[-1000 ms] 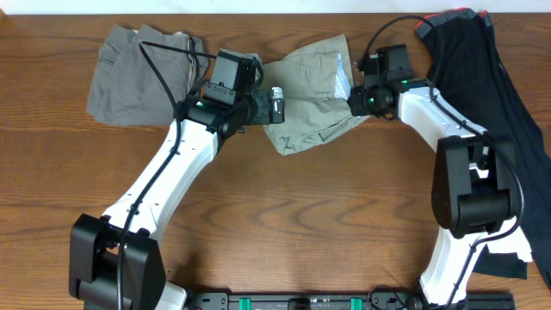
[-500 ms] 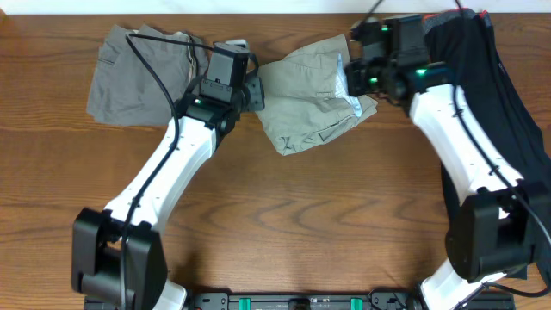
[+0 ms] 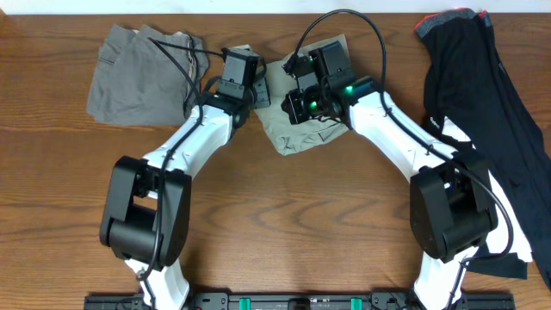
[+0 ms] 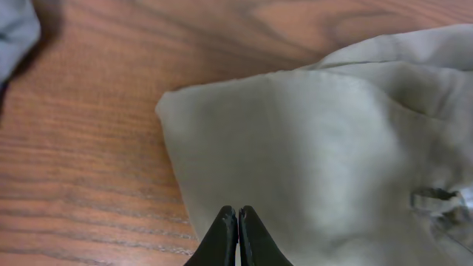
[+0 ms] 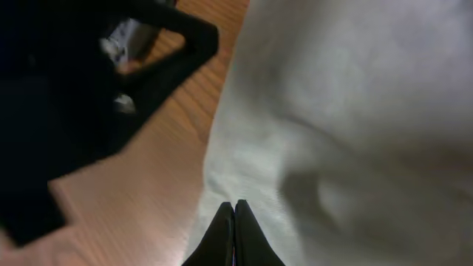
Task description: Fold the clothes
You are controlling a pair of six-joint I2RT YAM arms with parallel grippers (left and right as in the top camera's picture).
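The khaki shorts (image 3: 297,138) lie crumpled on the counter (image 3: 275,224), near the middle of its far edge, and both my arms reach in over them. My left jaws are pressed together, tips meeting low over the left border of the cloth, where the left wrist view shows the shorts (image 4: 318,148) ending in a blunt corner against bare wood. My right jaws are also together, their tips sitting right at an edge of the pale fabric (image 5: 355,111), above the left side of the heap. In neither wrist view can I tell whether a fold is caught between the tips. The grey shorts (image 3: 129,73) rest at the far left corner, apart from the khaki pair. The long black garment (image 3: 482,95) runs down the right edge from the far right corner.
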